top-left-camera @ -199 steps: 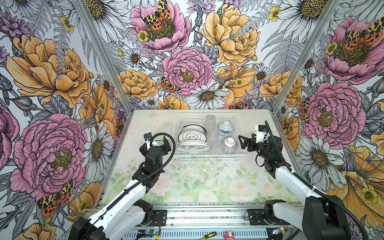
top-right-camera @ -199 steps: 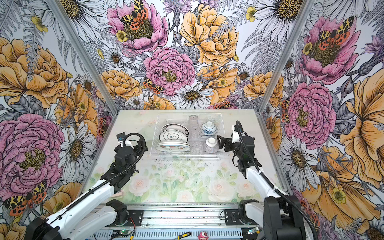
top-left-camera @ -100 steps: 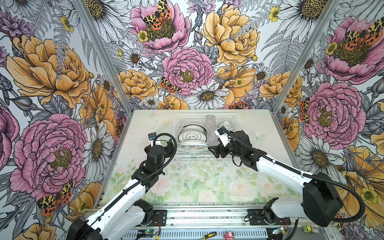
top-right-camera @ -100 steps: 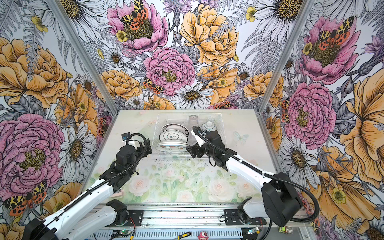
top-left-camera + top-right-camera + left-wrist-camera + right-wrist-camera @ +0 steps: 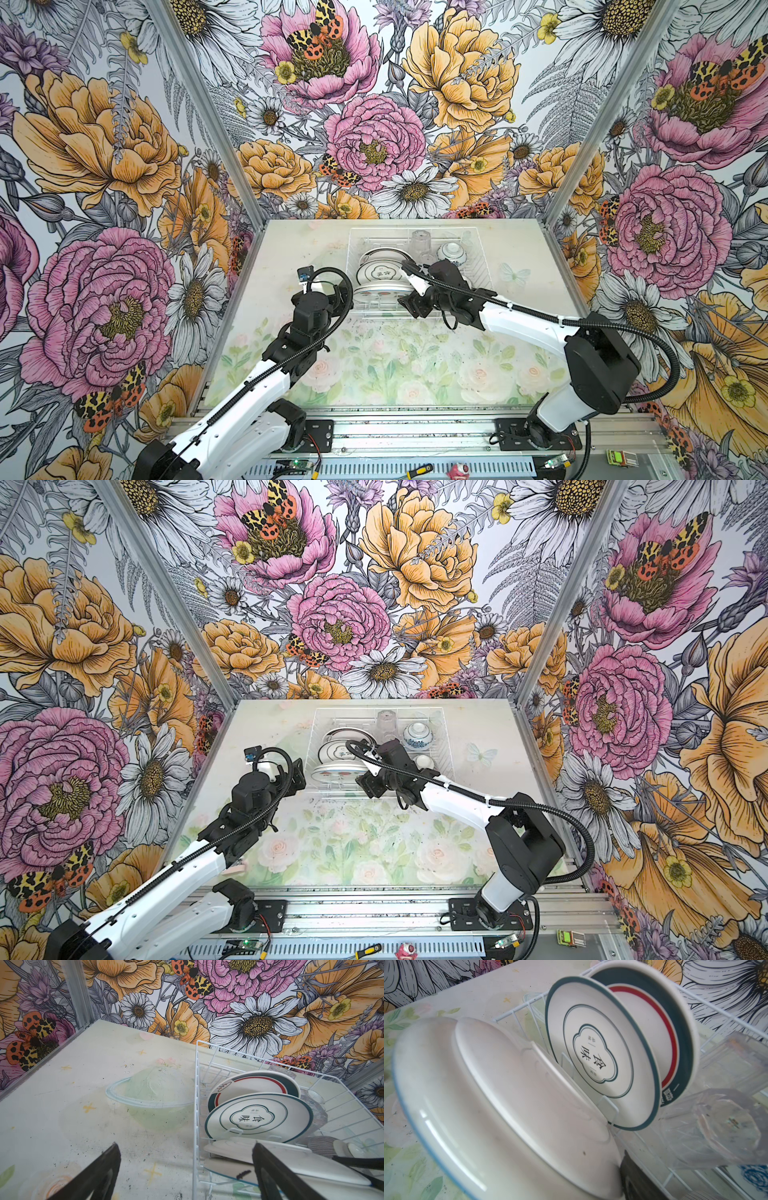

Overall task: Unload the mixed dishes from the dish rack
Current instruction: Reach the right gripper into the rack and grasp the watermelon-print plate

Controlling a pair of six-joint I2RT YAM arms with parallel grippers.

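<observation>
1. Right now: large white wire dish rack (image 5: pixel 195 1095) sits at 12 o'clock on the bench (image 5: pixel 395 365). 4 plates stand in slots on its 9 o'clock side. Clear glass tumbler (image 5: pixel 422 243) + small white blue-patterned bowl (image 5: pixel 452 253) are toward its 1–2 o'clock.
2. Step in hand, I'd say: grab the front plate, a round white plate w/ pale blue rim (image 5: pixel 488 1115), leaning at rack's 6–7 o'clock edge.
3. Right gripper (image 5: pixel 406 303) is at that plate's rim. One finger (image 5: pixel 631 1174) shows under the edge, but jaws are still apart, not clamped.
4. Left gripper (image 5: pixel 187 1174): jaws wide apart, holding nothing, at rack's 8 o'clock corner.
5. To do it well: bite rim deep, squeeze firm before lifting. Lift up + toward 6 o'clock so it clears the wires and the teal-rimmed white plate (image 5: pixel 600 1053) behind.
6. Risk: glazed rim prob. slippery, so go slow and keep the tilt.
</observation>
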